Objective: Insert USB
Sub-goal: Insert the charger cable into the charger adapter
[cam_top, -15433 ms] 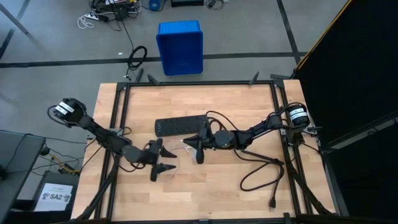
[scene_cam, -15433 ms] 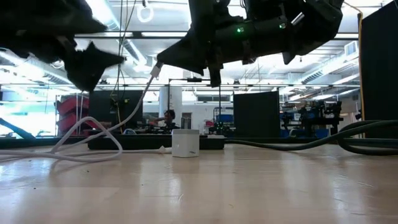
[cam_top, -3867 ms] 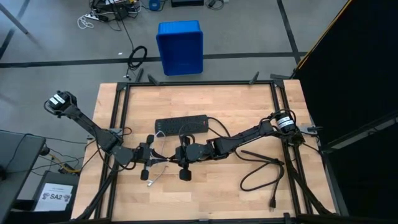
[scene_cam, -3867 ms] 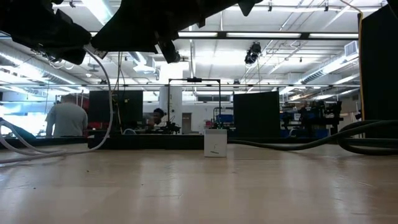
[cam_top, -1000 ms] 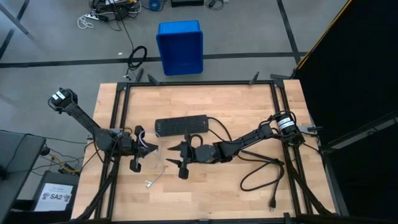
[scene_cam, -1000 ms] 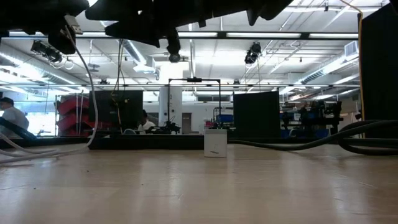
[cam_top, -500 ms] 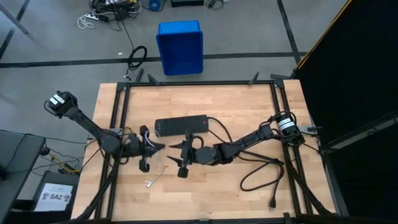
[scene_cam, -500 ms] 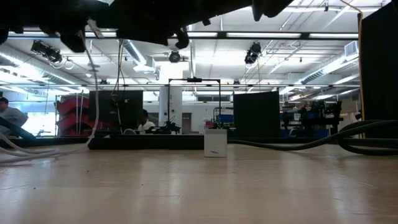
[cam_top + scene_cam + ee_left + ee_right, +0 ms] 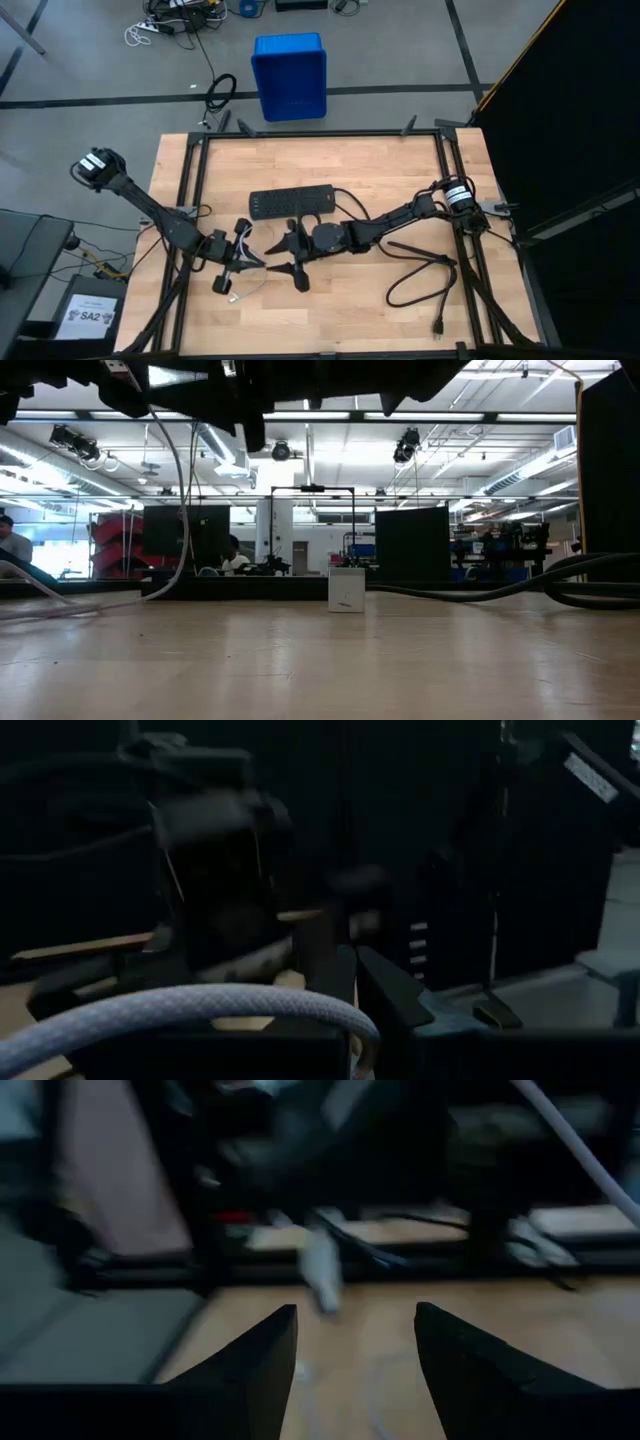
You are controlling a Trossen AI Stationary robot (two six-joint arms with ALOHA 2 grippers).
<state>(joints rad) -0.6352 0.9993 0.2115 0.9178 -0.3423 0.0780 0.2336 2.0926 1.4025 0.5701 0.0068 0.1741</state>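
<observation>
The USB (image 9: 183,510) is a thin whitish cable. It hangs from my left gripper (image 9: 256,264) down to the table, where a loose end (image 9: 237,293) lies on the wood. It also arcs across the left wrist view (image 9: 200,1005). My left gripper is shut on it, left of the table's middle. My right gripper (image 9: 276,258) faces it from the right, close by and open, with nothing between its fingers (image 9: 262,1370). A small white cube adapter (image 9: 346,589) stands on the table farther back. My left gripper is shut on the USB cable, raised above the table and pointing about level toward the table's right. The fingers are dark in its wrist view, so the held part cannot be told. The cable (image 9: 330,1010) bends over beside them and hangs slack to the wood.
A black power strip (image 9: 290,202) lies just beyond both grippers. A thick black cord (image 9: 420,280) loops over the table's right half. A blue bin (image 9: 290,75) stands on the floor past the far edge. Bare wood shows along the table's near side.
My left gripper has closed on the USB, risen and turned. The cable now hangs from it. My right gripper has turned at the wrist, opened and moved some way over the table.
</observation>
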